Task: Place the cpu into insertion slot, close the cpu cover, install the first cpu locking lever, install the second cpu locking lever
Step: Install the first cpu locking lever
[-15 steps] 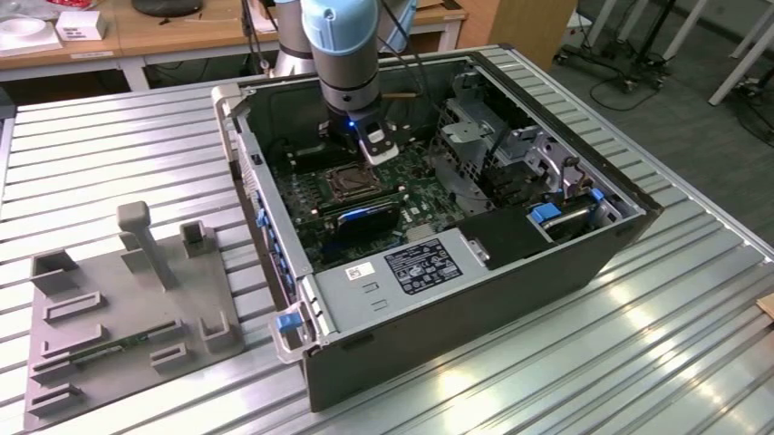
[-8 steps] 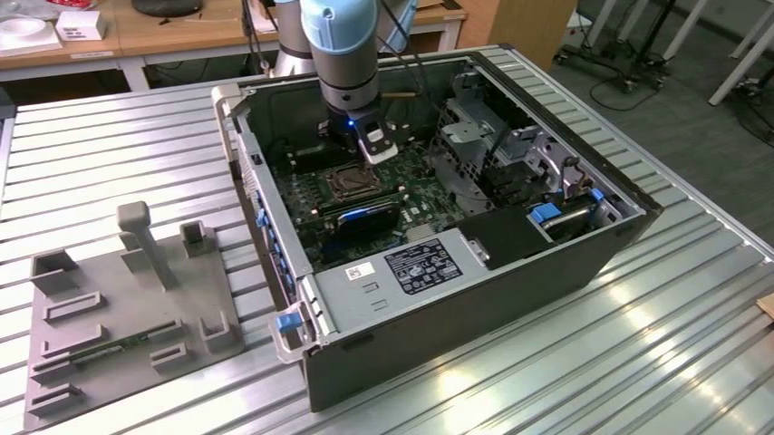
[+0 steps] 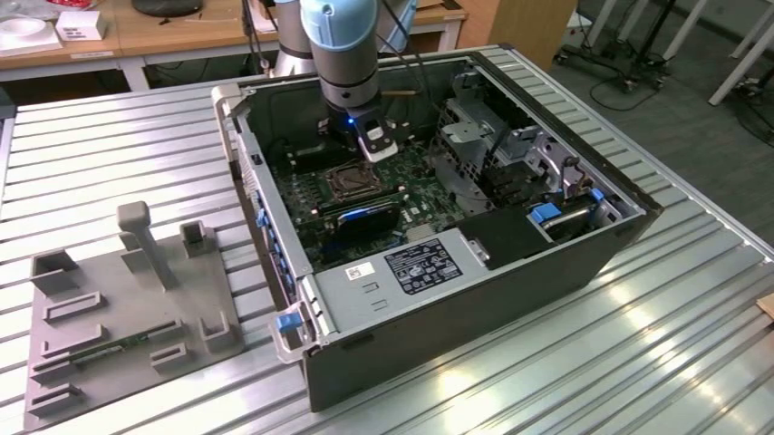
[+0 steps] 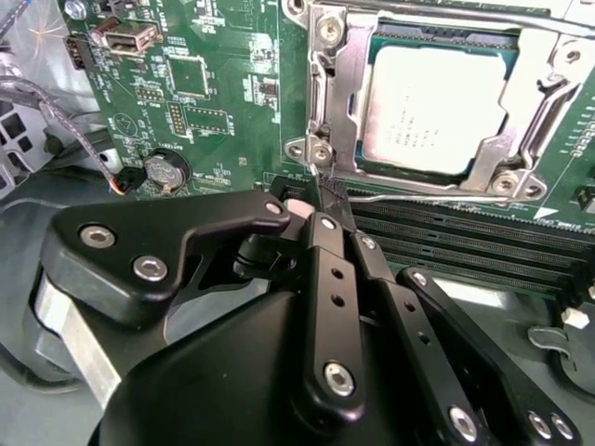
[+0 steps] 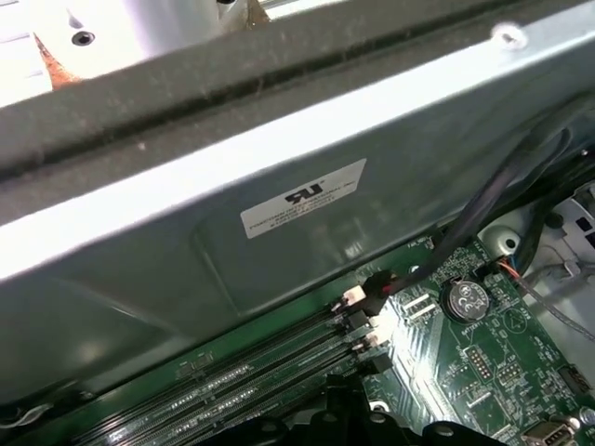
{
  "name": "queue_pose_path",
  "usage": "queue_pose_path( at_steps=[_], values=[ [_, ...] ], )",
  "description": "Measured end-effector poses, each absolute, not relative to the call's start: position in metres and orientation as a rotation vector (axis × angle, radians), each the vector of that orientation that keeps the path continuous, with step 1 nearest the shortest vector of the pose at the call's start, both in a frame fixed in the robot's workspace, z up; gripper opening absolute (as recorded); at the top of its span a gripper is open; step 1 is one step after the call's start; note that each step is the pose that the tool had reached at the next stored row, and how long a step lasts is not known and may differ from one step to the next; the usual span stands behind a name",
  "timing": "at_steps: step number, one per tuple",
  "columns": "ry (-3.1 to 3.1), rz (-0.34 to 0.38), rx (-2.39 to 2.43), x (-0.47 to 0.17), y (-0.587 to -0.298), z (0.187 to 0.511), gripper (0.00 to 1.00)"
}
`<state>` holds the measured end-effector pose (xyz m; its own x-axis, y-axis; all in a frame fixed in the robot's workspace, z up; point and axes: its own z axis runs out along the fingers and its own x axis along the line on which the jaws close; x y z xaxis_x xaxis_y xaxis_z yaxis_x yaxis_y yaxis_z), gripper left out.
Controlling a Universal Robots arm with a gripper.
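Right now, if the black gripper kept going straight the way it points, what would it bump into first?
Probably the thin silver wire lever lying along the edge of the square metal cpu cover. The black gripper has its tips pressed together right beside that lever's end, with the long black memory slots just below; depth is hard to judge.

Exterior high; wrist views perhaps motherboard-close.

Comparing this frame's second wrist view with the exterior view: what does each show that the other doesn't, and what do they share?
Second wrist view: the pale silvery-beige square cpu seated under the closed silvery metal cpu cover, and the black gripper beside a thin wire lever.

Exterior view: the whole open dark computer case on a ribbed metal table, and a grey fixture tray.

Both: the green motherboard and the socket.
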<state>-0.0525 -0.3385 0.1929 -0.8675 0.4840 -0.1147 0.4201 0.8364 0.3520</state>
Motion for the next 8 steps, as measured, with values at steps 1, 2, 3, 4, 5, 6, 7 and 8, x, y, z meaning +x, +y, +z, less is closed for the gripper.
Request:
queue_pose_path(
  at_steps=[1,2,3,4,5,6,7,8],
  values=[
    [2.817,0.472,0.702,-0.0525,-0.3385,0.1938,0.11],
    [2.817,0.472,0.703,-0.0525,-0.3385,0.1944,0.11],
    [2.817,0.472,0.703,-0.0525,-0.3384,0.1946,0.11],
    [2.816,0.473,0.703,-0.0524,-0.3384,0.1946,0.11],
    [2.816,0.473,0.703,-0.0524,-0.3384,0.1946,0.11],
    [2.816,0.473,0.703,-0.0525,-0.3385,0.1947,0.11],
    [2.816,0.474,0.704,-0.0527,-0.3384,0.1948,0.11],
    [2.816,0.474,0.704,-0.053,-0.3383,0.1948,0.11]
  ],
)
